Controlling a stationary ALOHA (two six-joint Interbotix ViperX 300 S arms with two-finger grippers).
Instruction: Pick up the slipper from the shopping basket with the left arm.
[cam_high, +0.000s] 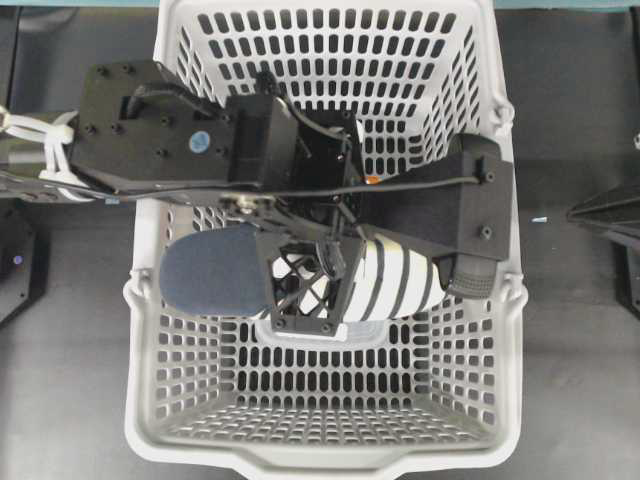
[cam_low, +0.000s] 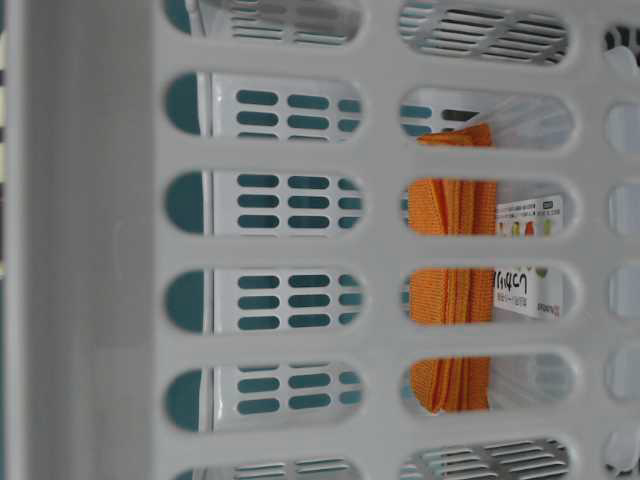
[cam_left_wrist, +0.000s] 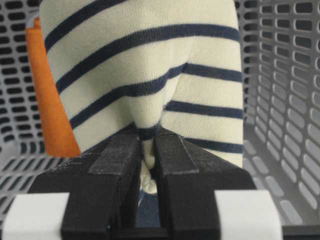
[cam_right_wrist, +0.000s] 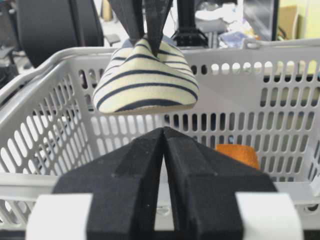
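The slipper (cam_high: 395, 275), cream with navy stripes and a navy insole, hangs crosswise over the middle of the light grey shopping basket (cam_high: 150, 420). My left gripper (cam_high: 318, 272) reaches in from the left and is shut on the slipper. In the left wrist view the black fingers (cam_left_wrist: 117, 155) pinch a fold of the striped upper (cam_left_wrist: 150, 65). In the right wrist view the slipper (cam_right_wrist: 145, 82) hangs level with the basket's far rim (cam_right_wrist: 250, 52), held from above. My right gripper (cam_right_wrist: 163, 132) is shut and empty, outside the basket's near wall.
An orange folded cloth (cam_left_wrist: 47, 100) stands in the basket beside the slipper. It also shows in the right wrist view (cam_right_wrist: 239, 154) and, through the wall slots, in the table-level view (cam_low: 450, 290). The right arm (cam_high: 610, 215) sits at the right edge.
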